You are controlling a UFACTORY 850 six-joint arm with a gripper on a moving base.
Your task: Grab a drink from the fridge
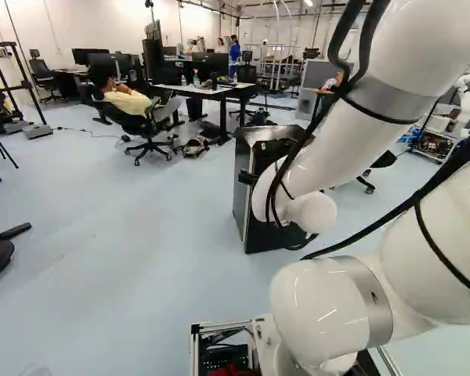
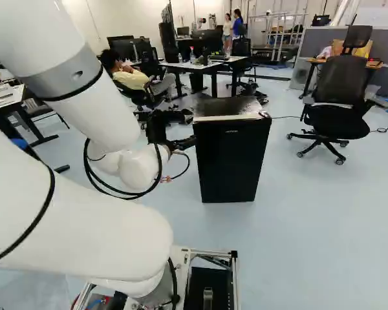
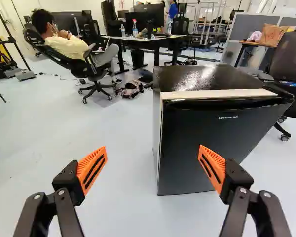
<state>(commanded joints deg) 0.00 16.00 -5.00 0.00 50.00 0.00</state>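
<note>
Nearest me, the white arm (image 2: 97,226) reaches forward, its gripper (image 2: 184,143) spread, both fingers well apart, near the left side of the black fridge (image 3: 202,143). That stands upright on the pale floor (image 3: 89,148), its inside hidden from me. Beyond, to the right, is an office chair (image 2: 339,81); farther off, a desk (image 3: 126,39) bears bottles (image 3: 135,28).

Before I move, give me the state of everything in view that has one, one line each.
Gripper: open, holding nothing.
Fridge: upright on the floor.
Fridge door: looks shut.
Office chair at the right of the right base view: upright on its casters.
Bottles on the far table: standing; caps too small to judge.
</note>
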